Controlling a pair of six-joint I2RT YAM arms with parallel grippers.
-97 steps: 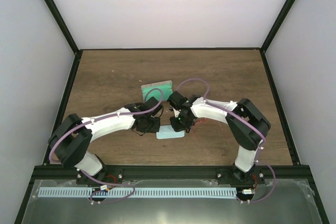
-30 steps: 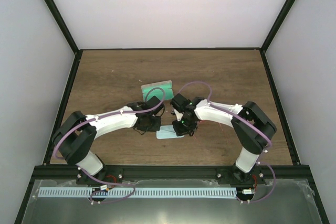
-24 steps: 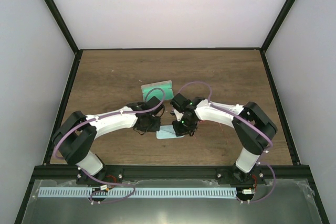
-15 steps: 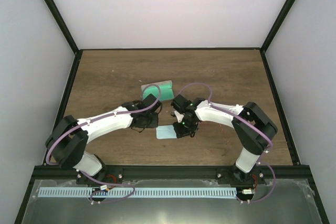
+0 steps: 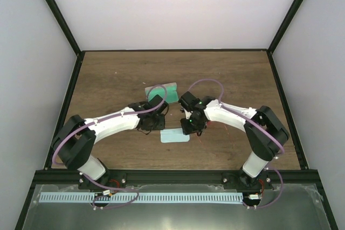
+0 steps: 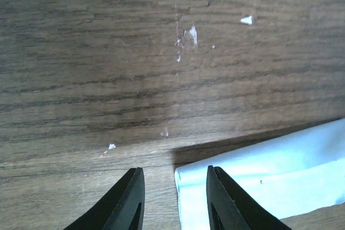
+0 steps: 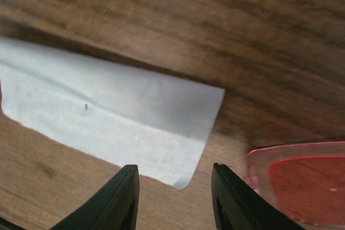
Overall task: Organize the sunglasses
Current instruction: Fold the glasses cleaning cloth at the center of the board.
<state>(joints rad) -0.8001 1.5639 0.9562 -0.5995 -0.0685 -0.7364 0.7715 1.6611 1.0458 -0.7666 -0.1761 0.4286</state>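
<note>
Right wrist: translucent red sunglasses [image 7: 305, 186], smooth folded blue cloth [image 7: 116, 119].

- Counter [image 6: 108, 79]: dark brown wood grain, matt, fine lines; a few small pale chips and scuffs in the finish.
- Cloth [image 6: 269, 171]: light blue, soft, matt, with a shallow crease.
- Sunglasses [image 7: 302, 187]: lens translucent red-pink, smooth, glossy.
- Left end effector [image 6: 173, 172], right end effector [image 7: 173, 168]: black, smooth, hard plastic look, faint sheen on the edges.
- Case [image 5: 169, 92]: green lining, matt; texture too small to tell.
- Left arm [image 5: 116, 125], right arm [image 5: 226, 112]: white shells, smooth, slight gloss.
</note>
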